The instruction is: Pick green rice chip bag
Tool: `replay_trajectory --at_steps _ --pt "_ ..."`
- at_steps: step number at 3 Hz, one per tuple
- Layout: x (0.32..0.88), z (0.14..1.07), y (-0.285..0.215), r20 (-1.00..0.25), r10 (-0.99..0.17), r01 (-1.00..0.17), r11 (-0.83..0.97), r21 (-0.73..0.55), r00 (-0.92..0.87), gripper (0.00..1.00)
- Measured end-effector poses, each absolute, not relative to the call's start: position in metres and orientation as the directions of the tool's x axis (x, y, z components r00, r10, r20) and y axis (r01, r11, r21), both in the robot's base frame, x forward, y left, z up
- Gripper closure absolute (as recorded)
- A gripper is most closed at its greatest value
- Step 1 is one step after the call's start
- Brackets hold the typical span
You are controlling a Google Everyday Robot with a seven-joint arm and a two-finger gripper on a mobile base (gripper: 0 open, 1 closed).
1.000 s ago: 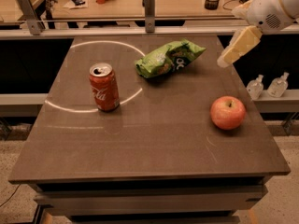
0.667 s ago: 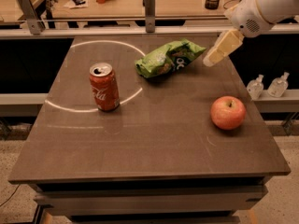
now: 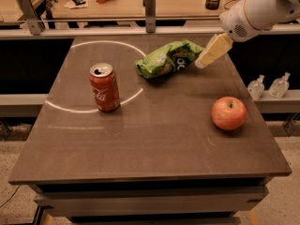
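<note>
Working over a dark brown table, with a white arm reaching in from the far right and angled down-left, presumably to come at the target from its open side instead of over the other items. Green rice chip bag lying flat at far centre, long axis left-right, across the far right arc of a painted white circle. Nothing stacked on it and nothing touching its left end, so likely a straight side approach. Red can upright at left inside the circle, well apart from the bag. Apple near right, also well apart and out of the reach path. Tan gripper near the bag's right end, touching or still short of it; can't say which. Cannot tell whether open or closed, since it reads as one tan block. Two small clear bottles on a ledge beyond the right edge, irrelevant. Versus a second ago: gripper shifted left and slightly lower, narrowing the gap between it and the bag. Bag, can and apple unmoved. Judging as late approach, no grasp yet.
</note>
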State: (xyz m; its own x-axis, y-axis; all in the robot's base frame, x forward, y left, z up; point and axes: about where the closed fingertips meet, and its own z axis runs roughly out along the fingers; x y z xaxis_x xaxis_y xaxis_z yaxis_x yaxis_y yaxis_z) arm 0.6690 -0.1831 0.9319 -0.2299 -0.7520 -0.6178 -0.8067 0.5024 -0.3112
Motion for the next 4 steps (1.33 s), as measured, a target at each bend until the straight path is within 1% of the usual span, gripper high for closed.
replay_trajectory --at_steps 2,4 --pt "0.68 0.911 -0.178 -0.611 -0.741 -0.754 0.563 -0.338 -0.279 0.0" --pt "0.695 0.883 -0.156 -0.639 -0.724 -0.817 0.518 -0.253 -0.261 0.0"
